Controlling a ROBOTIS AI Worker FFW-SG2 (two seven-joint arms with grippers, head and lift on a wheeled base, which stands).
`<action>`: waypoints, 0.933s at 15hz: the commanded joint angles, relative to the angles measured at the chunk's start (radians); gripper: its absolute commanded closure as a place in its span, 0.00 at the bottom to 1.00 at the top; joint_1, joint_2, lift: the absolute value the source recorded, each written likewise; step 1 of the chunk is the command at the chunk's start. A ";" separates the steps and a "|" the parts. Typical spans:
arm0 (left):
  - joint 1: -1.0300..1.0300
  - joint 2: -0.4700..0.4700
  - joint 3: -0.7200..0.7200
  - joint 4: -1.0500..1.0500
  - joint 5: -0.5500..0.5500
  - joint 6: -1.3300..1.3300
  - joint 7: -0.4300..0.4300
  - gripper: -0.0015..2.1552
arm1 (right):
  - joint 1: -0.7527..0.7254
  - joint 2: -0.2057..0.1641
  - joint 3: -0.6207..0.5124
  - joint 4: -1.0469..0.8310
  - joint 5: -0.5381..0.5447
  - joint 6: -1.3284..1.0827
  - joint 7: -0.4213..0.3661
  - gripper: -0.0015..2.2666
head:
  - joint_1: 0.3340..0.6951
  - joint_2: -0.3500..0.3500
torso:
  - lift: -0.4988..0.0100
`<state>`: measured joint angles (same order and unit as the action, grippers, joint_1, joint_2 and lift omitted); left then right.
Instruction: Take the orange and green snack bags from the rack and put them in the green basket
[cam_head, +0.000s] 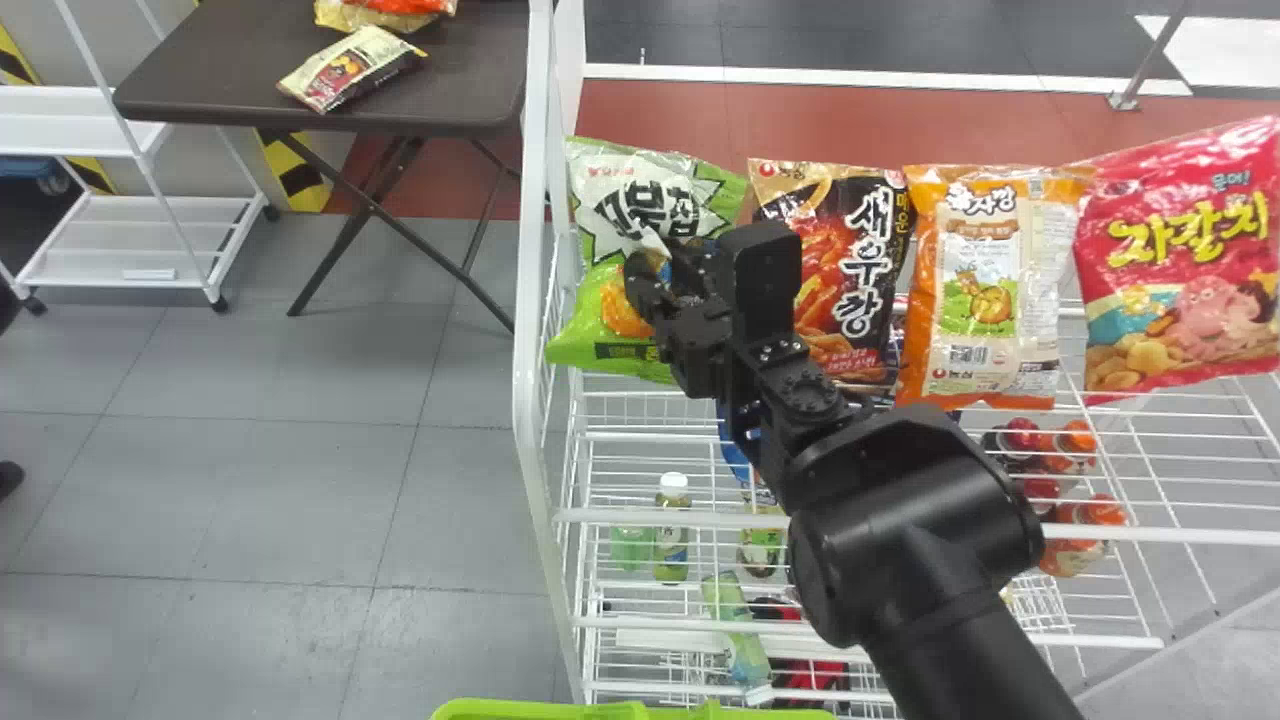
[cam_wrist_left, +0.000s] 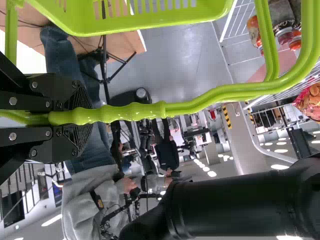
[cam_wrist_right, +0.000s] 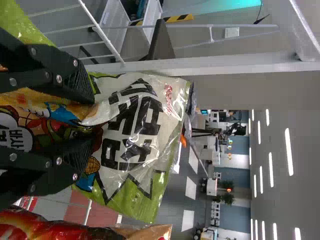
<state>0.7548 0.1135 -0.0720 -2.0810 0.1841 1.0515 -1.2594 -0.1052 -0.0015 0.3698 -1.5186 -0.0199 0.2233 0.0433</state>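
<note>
Right tool (cam_wrist_right: 92, 120): we pinch green bag (cam_wrist_right: 142, 125)
Left tool (cam_wrist_left: 88, 118): we grip basket handle (cam_wrist_left: 135, 112)
Left to basket: green bag, orange bag (cam_head: 982, 290)

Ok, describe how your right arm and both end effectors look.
The right arm is black, with smooth, rounded cylindrical segments and smaller angular joints dotted with round bolts. The left end effector and right end effector are black and angular, with silver-coloured screw heads and textured inner faces.
</note>
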 joint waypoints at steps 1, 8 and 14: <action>-0.005 0.000 0.000 -0.001 0.000 0.006 0.000 1.00 | 0.024 0.002 -0.003 -0.049 -0.003 -0.003 0.003 0.97 | 1.00 0.49 | 0.98; -0.011 0.000 -0.003 0.001 0.000 0.006 0.000 1.00 | 0.154 -0.057 0.021 -0.265 -0.014 0.064 0.035 0.97 | 1.00 0.52 | 0.98; -0.014 0.000 0.009 -0.001 0.002 0.009 0.000 1.00 | 0.352 -0.172 -0.034 -0.594 -0.057 0.230 0.033 0.97 | 1.00 0.47 | 0.98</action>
<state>0.7412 0.1135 -0.0704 -2.0801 0.1842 1.0582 -1.2593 0.1910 -0.1419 0.3620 -2.0203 -0.0568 0.4028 0.0766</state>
